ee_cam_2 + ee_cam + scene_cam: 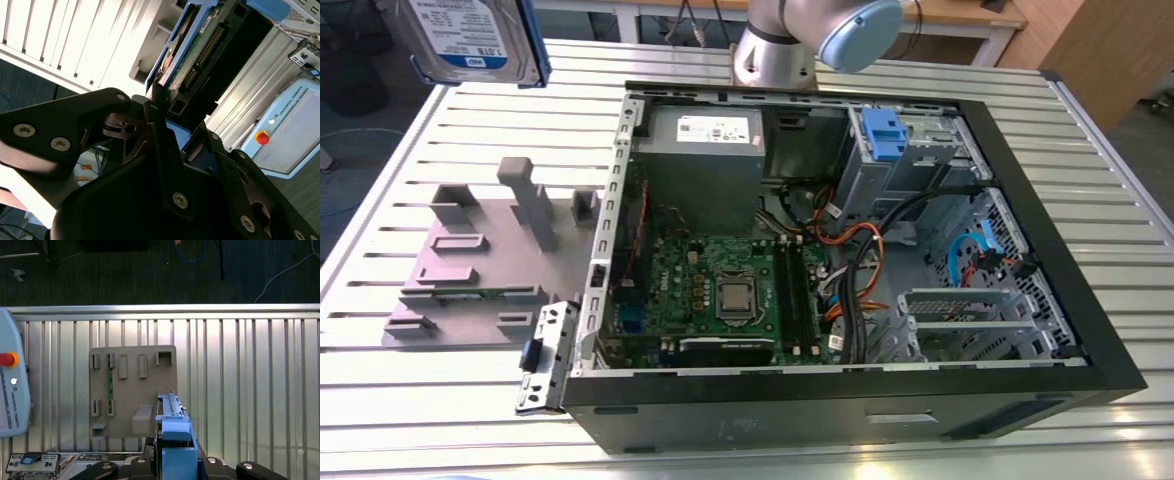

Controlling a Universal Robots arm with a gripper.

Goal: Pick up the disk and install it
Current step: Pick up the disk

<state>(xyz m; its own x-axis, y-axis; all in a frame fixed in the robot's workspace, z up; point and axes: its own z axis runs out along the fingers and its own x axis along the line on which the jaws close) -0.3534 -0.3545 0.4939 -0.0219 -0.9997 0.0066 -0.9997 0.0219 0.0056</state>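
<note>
The disk (467, 35), silver with a blue-and-white label and blue rails, hangs high over the far corner of the table at the exterior view's left. It is off the grey fixture (480, 260). In the second wrist view my gripper (161, 125) is shut on the disk (197, 50), which stands out edge-on between the black fingers (150, 112). In the first wrist view the disk's blue rail (174, 440) sticks out of the gripper (175, 469), above the fixture (132, 390) lying on the slatted table.
An open computer case (1067, 300) lies on the table at the exterior view's right, with a green motherboard (720, 290), a grey power supply (704, 135), cables and a blue drive bay (883, 135). A loose metal bracket (547, 355) lies beside the case. The arm's base (774, 55) stands behind it.
</note>
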